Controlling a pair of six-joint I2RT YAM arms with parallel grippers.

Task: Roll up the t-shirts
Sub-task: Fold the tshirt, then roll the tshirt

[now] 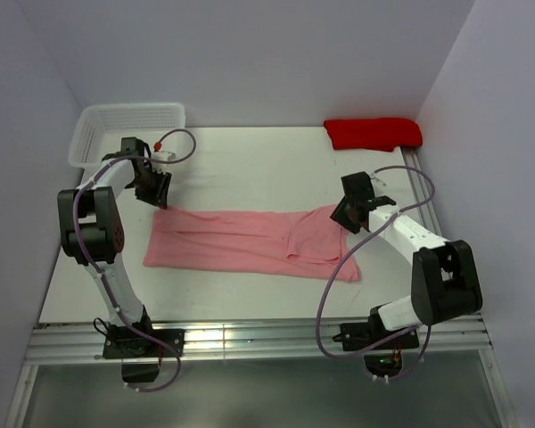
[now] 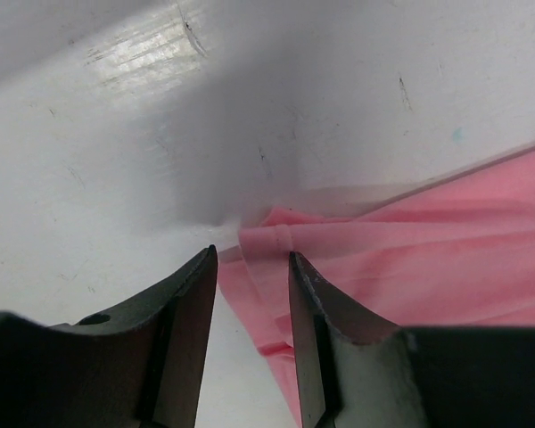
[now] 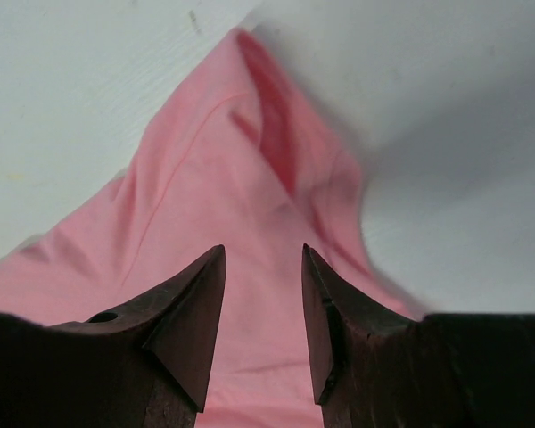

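Here, on the white bench (image 1: 250,169), the pink t-shirt (image 1: 250,241) lay flat as a long folded band across the middle, running left to right. A white basket (image 1: 98,134) sat at the far left corner and a red cloth (image 1: 373,134) at the far right, both well apart from it. The left pincer (image 1: 152,192) hung over the band's far left corner with its jaws apart. The hemmed corner showed just beyond the tips, and nothing was caught between them. The right pincer (image 1: 348,214) stood over the far right end, where the fabric rose in a small peak, its jaws likewise apart and gripping none of it. No roll had begun, and the step in hand looked to be taking hold of the band's edge. The next move would likely call for both pincers to drop onto the cloth, close on it and turn it over evenly, so the roll started straight rather than skewed.
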